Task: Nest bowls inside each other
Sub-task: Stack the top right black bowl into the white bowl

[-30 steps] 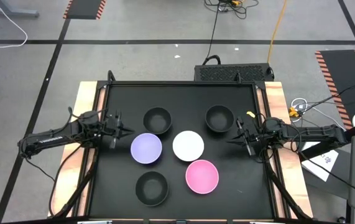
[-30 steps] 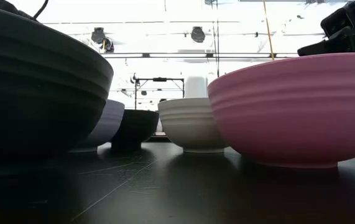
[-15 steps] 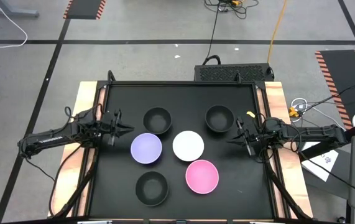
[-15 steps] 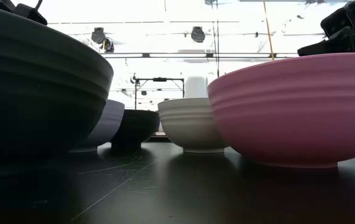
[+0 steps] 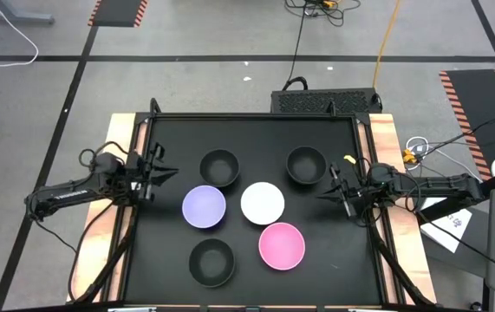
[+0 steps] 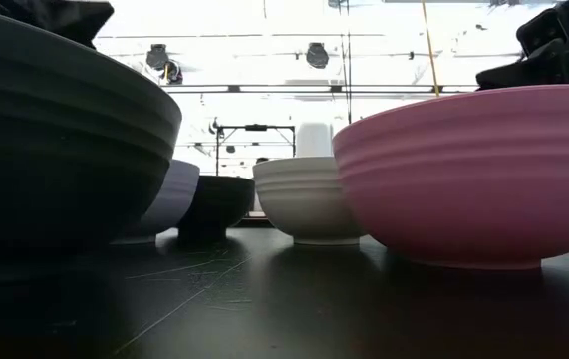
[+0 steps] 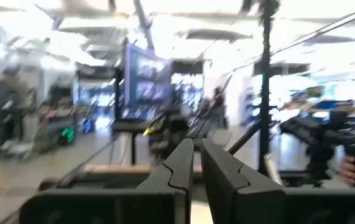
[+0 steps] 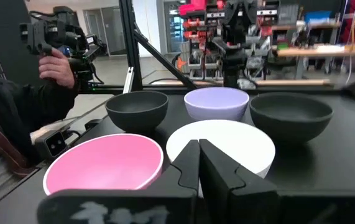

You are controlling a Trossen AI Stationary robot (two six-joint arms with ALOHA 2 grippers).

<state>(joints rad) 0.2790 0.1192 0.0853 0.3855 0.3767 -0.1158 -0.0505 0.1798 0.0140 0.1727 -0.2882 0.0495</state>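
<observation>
Across the black table [image 5: 247,130] six separate bowls [image 5: 263,203] look light, stiff, slippery; I'd pinch a rim. Both my left gripper [image 5: 167,173] and right gripper [image 5: 323,194] are closed, empty.

Our two arms [image 5: 74,192] are slim, matte black and jointed, with loose black cables looping along them and blocky dark fingers [image 8: 186,165].

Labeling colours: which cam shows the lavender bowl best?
High view: the lavender bowl shows whole, rim unobstructed. Low view catches only a sliver behind a black bowl. Right wrist view shows it farther off. Left wrist view misses it.
</observation>
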